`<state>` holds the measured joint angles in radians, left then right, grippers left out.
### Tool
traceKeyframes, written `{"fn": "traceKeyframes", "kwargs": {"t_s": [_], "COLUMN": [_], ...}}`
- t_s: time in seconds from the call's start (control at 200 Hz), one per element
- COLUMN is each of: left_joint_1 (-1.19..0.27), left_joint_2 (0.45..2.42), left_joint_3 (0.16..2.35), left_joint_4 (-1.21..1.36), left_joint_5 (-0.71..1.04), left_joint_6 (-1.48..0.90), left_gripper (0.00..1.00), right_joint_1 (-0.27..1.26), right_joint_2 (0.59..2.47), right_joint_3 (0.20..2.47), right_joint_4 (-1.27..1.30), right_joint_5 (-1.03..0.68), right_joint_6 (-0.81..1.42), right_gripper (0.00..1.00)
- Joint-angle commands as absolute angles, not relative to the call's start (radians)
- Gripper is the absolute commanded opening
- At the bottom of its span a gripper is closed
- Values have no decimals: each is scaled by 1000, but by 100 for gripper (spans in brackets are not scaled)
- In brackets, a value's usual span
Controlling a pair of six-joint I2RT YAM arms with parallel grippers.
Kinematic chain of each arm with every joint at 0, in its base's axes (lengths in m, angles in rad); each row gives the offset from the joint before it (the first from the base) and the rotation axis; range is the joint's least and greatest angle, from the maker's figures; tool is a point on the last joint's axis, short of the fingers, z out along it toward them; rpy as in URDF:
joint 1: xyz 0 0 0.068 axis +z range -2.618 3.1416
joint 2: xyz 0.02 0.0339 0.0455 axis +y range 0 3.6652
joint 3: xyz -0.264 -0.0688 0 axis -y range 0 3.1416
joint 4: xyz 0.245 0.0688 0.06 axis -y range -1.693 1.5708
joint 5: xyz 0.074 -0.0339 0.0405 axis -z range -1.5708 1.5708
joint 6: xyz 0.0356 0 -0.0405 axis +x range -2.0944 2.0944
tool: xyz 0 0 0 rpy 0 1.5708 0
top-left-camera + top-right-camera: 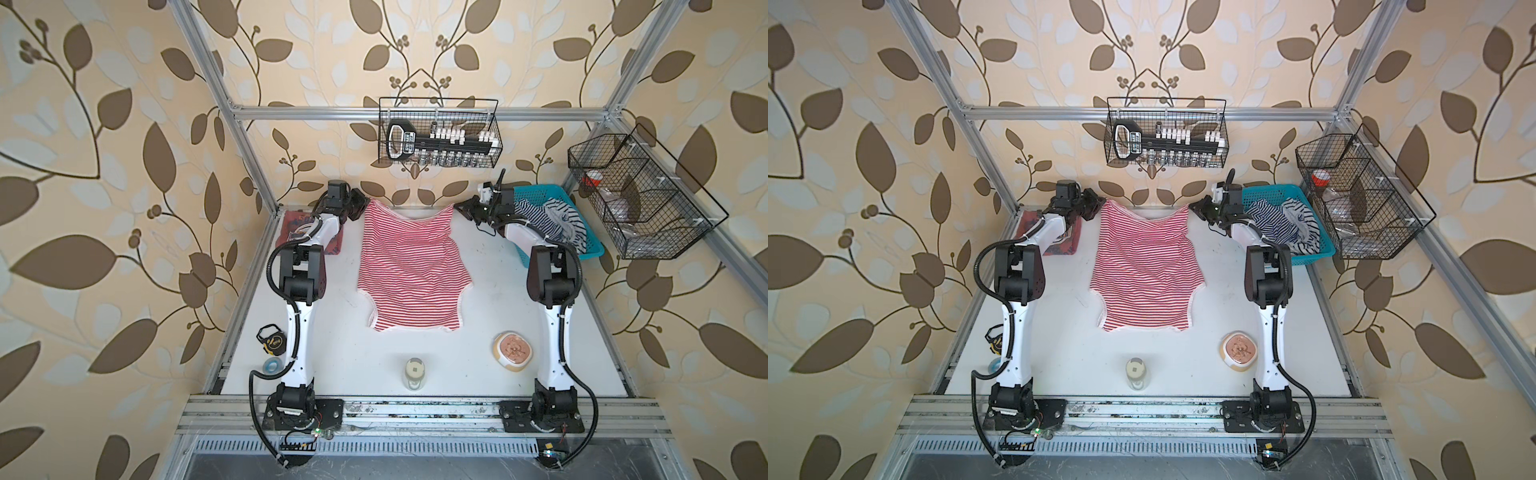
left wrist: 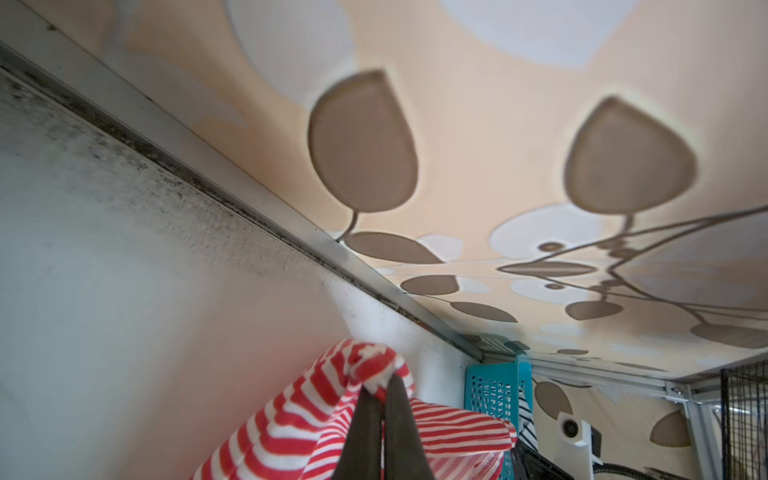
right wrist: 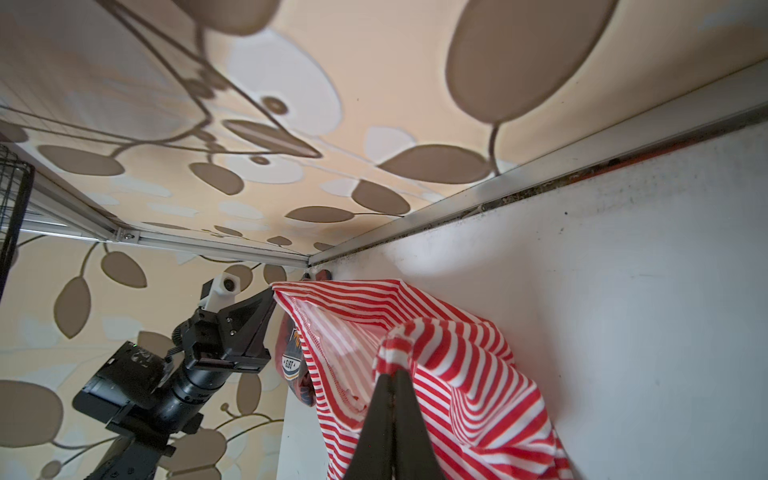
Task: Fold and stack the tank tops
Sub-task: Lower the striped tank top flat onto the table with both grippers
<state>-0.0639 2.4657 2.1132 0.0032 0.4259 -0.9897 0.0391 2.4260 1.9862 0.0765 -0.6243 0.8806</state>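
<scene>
— While the striped tank top (image 1: 411, 266) is held up by its two far corners, how will it handle?
— Light and limp (thin jersey, by the look), so it sags between the grips and wrinkles down the middle. The left gripper (image 2: 384, 384) is pinched tight on one corner and the right gripper (image 3: 394, 372) on the other, with no gap at the jaws beyond the cloth.
— And the rest of it?
— It lies on the white table (image 1: 332, 353), strap end toward the near edge. Corners and hem are the sound places to hold; a pinch mid-panel would probably just bunch it.
— The other one?
— The brick-red tank top (image 1: 1070, 246) lies at the table's far left corner, partly hidden by the left arm (image 1: 320, 226).
— Any writing?
— Its print shows a small badge (image 3: 291, 363), but I cannot read the letters. The label on the black tool (image 1: 401, 137) in the wire basket (image 1: 498, 124) is too small as well.
</scene>
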Motion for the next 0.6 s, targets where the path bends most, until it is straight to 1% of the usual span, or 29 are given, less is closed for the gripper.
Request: {"fn": "traceKeyframes", "kwargs": {"t_s": [0.0,0.06,0.135,0.175,0.23,0.29,0.315,0.36,0.5,0.595], "left_joint_1": [-53,-52,-48,-48,-46,-45,-45,-42,-34,-29], "left_joint_2": [2485,2501,2513,2518,2526,2533,2536,2539,2527,2466], "left_joint_3": [2177,2183,2191,2196,2200,2208,2212,2217,2223,2197], "left_joint_4": [106,133,148,154,170,188,192,205,251,243], "left_joint_5": [447,437,421,412,402,401,399,395,403,417], "left_joint_6": [-1079,-1102,-1113,-1114,-1118,-1125,-1128,-1137,-1166,-1148], "left_gripper": [0,1,7,15,31,38,40,48,53,54], "right_joint_1": [40,40,40,40,38,38,38,38,38,37], "right_joint_2": [2481,2509,2541,2552,2564,2568,2568,2561,2487,2403], "right_joint_3": [2068,2096,2117,2128,2135,2132,2131,2117,1991,1873], "right_joint_4": [179,219,279,303,330,349,352,367,446,478], "right_joint_5": [-626,-631,-635,-638,-638,-639,-643,-652,-676,-693], "right_joint_6": [996,1038,1094,1118,1138,1151,1153,1155,1157,1132], "right_gripper": [5,9,10,11,16,23,25,27,32,33]}}
